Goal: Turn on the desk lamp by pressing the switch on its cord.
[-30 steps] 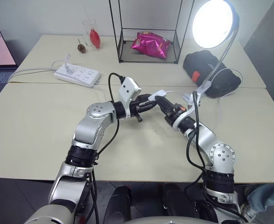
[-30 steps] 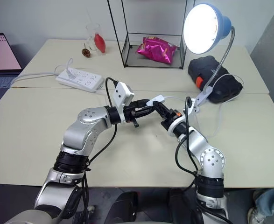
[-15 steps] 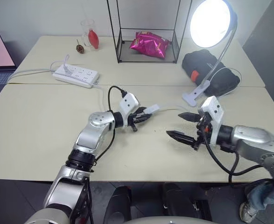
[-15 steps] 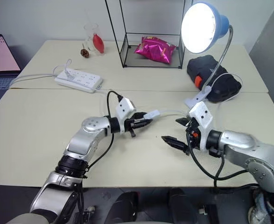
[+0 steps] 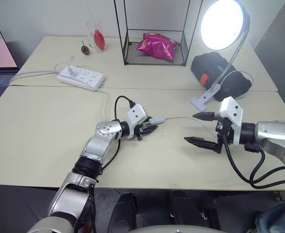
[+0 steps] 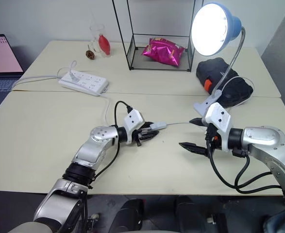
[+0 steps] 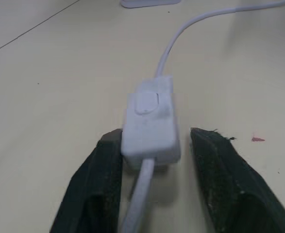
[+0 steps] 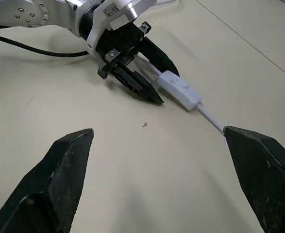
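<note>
Right gripper (image 5: 204, 128) has pulled back off the switch (image 5: 157, 120) to the robot's right, fingers spread wide, empty. Left gripper (image 5: 148, 128) has come down to the table (image 5: 35, 121); fingers loosened, switch lying between them. Desk lamp (image 5: 223, 23) stays lit.

Blue desk lamp (image 6: 232, 26), white switch (image 7: 149, 121)
</note>
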Robot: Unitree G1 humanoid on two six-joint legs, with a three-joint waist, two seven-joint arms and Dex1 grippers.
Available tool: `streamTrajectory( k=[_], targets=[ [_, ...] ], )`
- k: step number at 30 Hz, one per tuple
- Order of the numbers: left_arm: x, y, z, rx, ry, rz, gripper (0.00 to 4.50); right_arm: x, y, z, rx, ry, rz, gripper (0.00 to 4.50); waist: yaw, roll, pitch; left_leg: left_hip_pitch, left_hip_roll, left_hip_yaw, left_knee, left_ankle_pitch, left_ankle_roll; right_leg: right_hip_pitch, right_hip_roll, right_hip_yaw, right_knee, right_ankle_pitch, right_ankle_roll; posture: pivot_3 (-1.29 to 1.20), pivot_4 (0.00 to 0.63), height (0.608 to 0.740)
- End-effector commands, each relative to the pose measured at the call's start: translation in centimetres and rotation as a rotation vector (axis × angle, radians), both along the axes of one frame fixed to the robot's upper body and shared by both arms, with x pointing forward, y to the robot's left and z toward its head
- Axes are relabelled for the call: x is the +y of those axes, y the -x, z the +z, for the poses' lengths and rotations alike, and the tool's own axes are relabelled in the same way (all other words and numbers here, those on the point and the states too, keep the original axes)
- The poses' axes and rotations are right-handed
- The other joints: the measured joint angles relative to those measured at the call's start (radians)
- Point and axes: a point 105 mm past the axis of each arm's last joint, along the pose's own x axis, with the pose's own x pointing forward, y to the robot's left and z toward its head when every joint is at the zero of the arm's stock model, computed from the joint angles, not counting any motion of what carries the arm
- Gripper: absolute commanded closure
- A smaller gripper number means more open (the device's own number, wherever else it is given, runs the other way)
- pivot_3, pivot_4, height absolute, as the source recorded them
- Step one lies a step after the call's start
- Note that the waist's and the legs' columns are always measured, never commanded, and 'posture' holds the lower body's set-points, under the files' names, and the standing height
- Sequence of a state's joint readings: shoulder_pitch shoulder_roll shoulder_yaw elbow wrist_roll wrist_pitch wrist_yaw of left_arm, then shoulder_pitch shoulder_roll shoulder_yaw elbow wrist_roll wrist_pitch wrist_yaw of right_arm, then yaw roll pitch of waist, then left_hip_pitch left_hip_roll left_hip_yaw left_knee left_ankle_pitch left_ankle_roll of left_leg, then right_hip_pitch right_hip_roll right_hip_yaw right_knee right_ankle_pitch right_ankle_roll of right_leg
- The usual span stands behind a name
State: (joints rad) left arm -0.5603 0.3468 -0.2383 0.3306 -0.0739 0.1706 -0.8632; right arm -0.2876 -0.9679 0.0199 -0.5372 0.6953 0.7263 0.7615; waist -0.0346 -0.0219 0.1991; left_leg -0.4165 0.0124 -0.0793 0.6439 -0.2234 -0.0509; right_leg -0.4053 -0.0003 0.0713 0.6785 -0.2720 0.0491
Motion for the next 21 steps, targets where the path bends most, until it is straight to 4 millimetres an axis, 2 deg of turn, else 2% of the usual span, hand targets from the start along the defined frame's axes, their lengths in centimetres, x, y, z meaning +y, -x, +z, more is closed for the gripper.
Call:
streamTrajectory(
  k=[1,7,16,21],
  targets=[
    [-0.3,0.1,0.6,-0.027,0.024,-0.010,1.33,-0.3,-0.1,0.9,-0.045,0.001,0.018,0.00,0.001,0.000,0.000,0.000,0.000,0.000,0.000,0.000,0.000,0.000,0.000,0.000,0.000,0.000,0.000,0.00,0.150,0.740],
    [0.4,0.6,2.2,-0.059,0.064,0.001,0.03,-0.6,-0.5,0.7,-0.040,0.011,0.035,0.00,0.002,0.000,0.000,0.000,0.000,0.000,0.000,0.000,0.000,0.000,0.000,0.000,0.000,0.000,0.000,0.00,0.150,0.740],
    [2.7,1.3,5.9,-0.139,0.089,0.060,0.03,-1.4,-1.6,0.4,-0.059,0.025,0.030,0.00,0.001,0.000,0.000,0.001,0.000,0.000,0.000,0.000,0.000,0.000,0.000,0.000,0.001,0.000,0.000,0.00,0.150,0.740],
    [6.0,2.4,9.0,-0.148,0.141,0.144,0.03,-1.8,-2.6,1.3,-0.133,0.012,0.031,0.00,0.000,0.000,0.000,0.001,0.001,0.000,0.001,0.000,0.000,0.000,0.000,0.000,0.001,0.000,0.000,0.00,0.150,0.740]
  ],
)
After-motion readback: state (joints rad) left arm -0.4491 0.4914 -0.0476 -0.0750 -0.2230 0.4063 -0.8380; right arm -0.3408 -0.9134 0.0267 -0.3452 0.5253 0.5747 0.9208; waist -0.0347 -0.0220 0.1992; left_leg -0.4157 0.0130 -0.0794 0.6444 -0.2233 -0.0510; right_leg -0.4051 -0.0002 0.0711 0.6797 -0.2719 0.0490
